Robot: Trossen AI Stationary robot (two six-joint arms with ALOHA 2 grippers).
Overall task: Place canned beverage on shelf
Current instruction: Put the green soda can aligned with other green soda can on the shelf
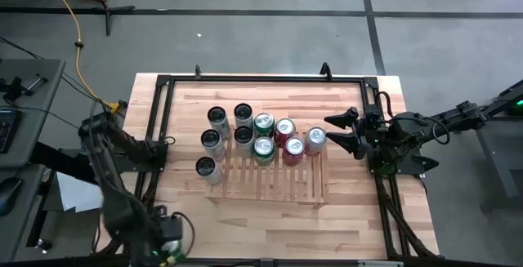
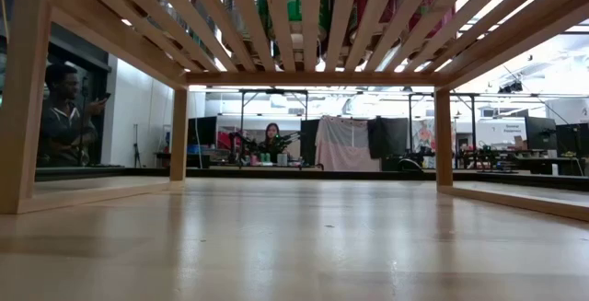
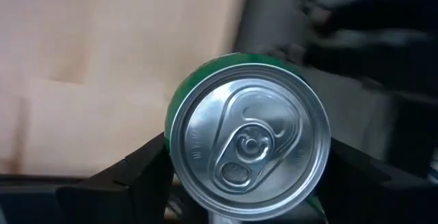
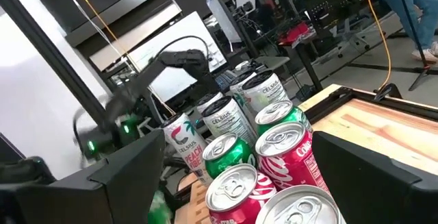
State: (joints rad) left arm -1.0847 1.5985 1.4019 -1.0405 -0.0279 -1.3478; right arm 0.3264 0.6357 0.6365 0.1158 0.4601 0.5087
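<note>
The slatted light-wood shelf [image 1: 274,181] stands on the table; the low view looks under its slats [image 2: 276,34]. Several cans stand on and beside it: silver-black ones [image 1: 218,120], two green [image 1: 263,125], two red [image 1: 285,129], and a silver one [image 1: 316,140] at the right end. My right gripper [image 1: 340,132] is open, just right of that silver can [image 4: 301,210], its fingers apart from the can. My left gripper [image 1: 169,246] is at the table's near left corner, shut on a green can [image 3: 250,138]. My left gripper pinches the green can's side wall [image 3: 179,94] between its two fingers [image 3: 140,172], one on each side. The can's silver top with the pull tab [image 3: 248,145] faces the wrist camera. The can is lifted clear.
A black metal frame [image 1: 261,79] runs around the tabletop. The near half of the shelf [image 1: 270,189] is mostly bare. People sit in the room behind the table [image 2: 64,117].
</note>
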